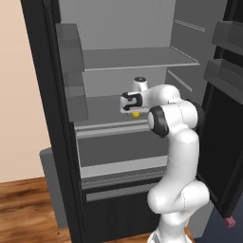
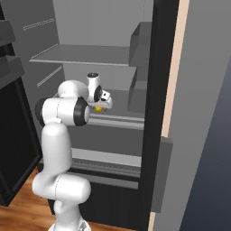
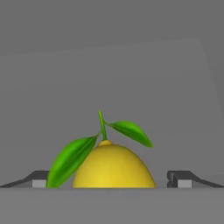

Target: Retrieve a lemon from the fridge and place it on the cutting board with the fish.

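The black fridge [image 1: 42,95] stands open with its grey shelves showing. On its middle shelf lies the lemon [image 3: 113,166], bright yellow with a green stem and two leaves; it peeks out under the hand as a small yellow spot [image 1: 135,114] [image 2: 97,108]. My gripper [image 3: 112,180] is open, lowered over the fruit, one fingertip [image 3: 39,179] on each side of it and a gap left at both sides. The hand [image 1: 131,101] [image 2: 102,97] reaches into the fridge at shelf height. The cutting board and the fish are out of view.
An upper shelf [image 1: 137,59] hangs above the hand. Door bins [image 1: 71,71] [image 2: 140,49] jut out beside the shelf. The open door [image 1: 223,118] stands close to the arm's elbow. A drawer front [image 1: 123,149] lies below the shelf.
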